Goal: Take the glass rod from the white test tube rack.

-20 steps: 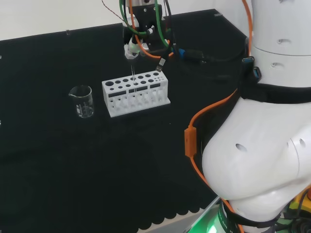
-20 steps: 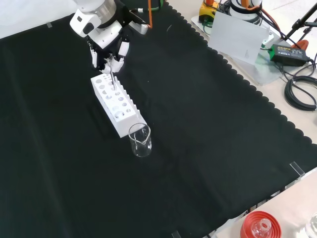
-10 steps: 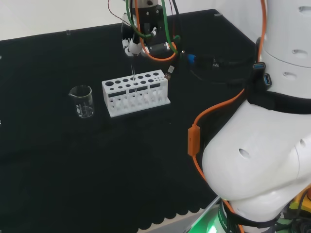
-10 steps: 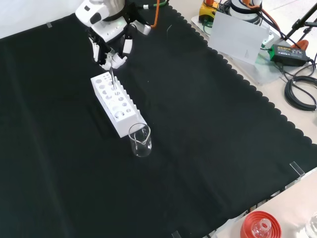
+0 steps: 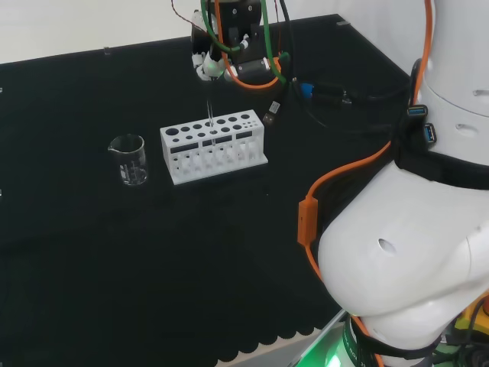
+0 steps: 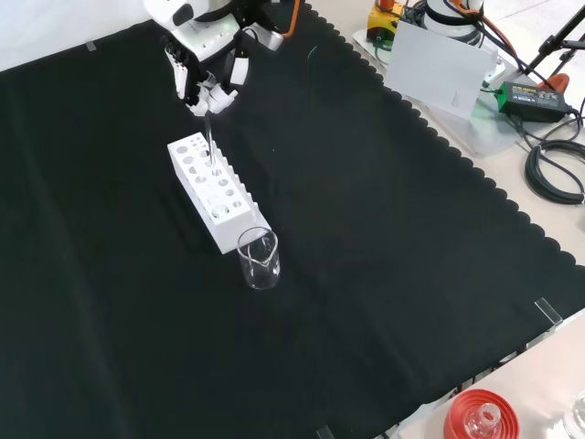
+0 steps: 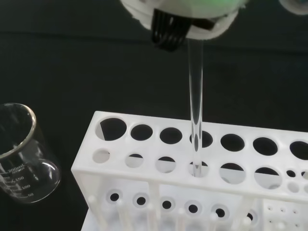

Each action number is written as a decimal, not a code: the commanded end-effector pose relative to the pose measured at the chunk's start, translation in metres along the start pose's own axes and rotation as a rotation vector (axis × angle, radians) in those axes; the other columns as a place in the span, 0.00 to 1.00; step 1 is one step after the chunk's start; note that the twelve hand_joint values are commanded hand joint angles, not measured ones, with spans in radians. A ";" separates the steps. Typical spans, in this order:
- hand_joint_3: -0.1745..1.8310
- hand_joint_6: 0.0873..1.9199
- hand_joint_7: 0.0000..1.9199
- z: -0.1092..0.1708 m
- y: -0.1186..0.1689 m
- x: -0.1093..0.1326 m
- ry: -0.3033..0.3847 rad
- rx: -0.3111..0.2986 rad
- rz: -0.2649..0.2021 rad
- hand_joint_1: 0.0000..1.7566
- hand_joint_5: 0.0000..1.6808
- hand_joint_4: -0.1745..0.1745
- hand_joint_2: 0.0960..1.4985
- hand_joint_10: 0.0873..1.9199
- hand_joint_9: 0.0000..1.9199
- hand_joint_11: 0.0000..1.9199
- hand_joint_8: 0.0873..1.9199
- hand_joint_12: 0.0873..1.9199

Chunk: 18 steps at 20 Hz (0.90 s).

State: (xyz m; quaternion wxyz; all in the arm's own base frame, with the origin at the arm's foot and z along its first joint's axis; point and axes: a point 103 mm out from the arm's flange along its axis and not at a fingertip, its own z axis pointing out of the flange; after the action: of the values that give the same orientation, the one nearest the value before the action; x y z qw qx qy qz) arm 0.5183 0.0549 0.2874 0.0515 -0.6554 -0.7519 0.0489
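Observation:
The white test tube rack (image 5: 214,145) (image 6: 212,190) (image 7: 202,173) stands on the black cloth. A clear glass rod (image 7: 195,103) (image 5: 208,115) (image 6: 210,146) hangs upright over it, its lower end still inside one of the rack's holes in the wrist view. The hand (image 5: 208,65) (image 6: 206,87) (image 7: 185,19) is above the rack with its fingertips pinched on the rod's top end. The rack's other holes look empty.
A small empty glass beaker (image 5: 128,158) (image 6: 259,259) (image 7: 21,154) stands close to one end of the rack. Orange and green cables (image 5: 260,73) hang near the hand. A red ribbed stand with a flask (image 6: 480,421) sits off the cloth at the front view's bottom edge.
The hand has risen over the rack, drawing the rod upward with it; more of the rod now stands above the holes. Rack and beaker have not moved.

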 end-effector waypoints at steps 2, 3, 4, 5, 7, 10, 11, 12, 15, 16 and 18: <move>0.42 0.36 0.67 -0.025 -0.018 0.001 -0.021 -0.044 0.004 0.75 0.65 0.00 0.43 0.20 0.91 0.83 0.45 0.31; 0.42 0.36 0.67 -0.028 -0.020 0.001 -0.022 -0.047 0.005 0.75 0.65 0.00 0.43 0.20 0.91 0.83 0.45 0.31; 0.42 0.36 0.67 -0.031 -0.022 0.002 -0.021 -0.053 0.007 0.75 0.65 0.00 0.43 0.19 0.91 0.83 0.45 0.31; 0.42 0.36 0.67 -0.034 -0.024 0.002 -0.018 -0.053 0.009 0.75 0.65 0.00 0.43 0.19 0.91 0.83 0.45 0.31; 0.42 0.36 0.67 -0.039 -0.028 0.003 -0.019 -0.054 0.027 0.75 0.65 0.00 0.43 0.19 0.91 0.83 0.45 0.31; 0.43 0.35 0.67 -0.047 -0.033 0.007 -0.020 -0.061 0.029 0.75 0.65 0.00 0.42 0.19 0.91 0.84 0.45 0.31; 0.43 0.35 0.67 -0.050 -0.036 0.007 -0.021 -0.066 0.029 0.75 0.65 0.00 0.42 0.19 0.92 0.84 0.44 0.31; 0.43 0.35 0.67 -0.052 -0.037 0.008 -0.016 -0.068 0.029 0.75 0.65 0.00 0.42 0.19 0.92 0.84 0.44 0.31; 0.43 0.35 0.67 -0.059 -0.044 0.009 -0.017 -0.082 0.023 0.75 0.65 0.00 0.42 0.19 0.92 0.84 0.44 0.31; 0.43 0.35 0.67 -0.060 -0.046 0.010 -0.016 -0.087 0.023 0.75 0.65 0.00 0.42 0.19 0.92 0.84 0.44 0.31; 0.43 0.35 0.67 -0.063 -0.050 0.011 -0.016 -0.094 0.038 0.75 0.66 0.00 0.42 0.19 0.92 0.84 0.44 0.31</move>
State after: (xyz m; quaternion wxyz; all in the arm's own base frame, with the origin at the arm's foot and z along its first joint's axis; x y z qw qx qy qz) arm 0.4862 0.0575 0.3514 0.0158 -0.6657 -0.7457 0.0233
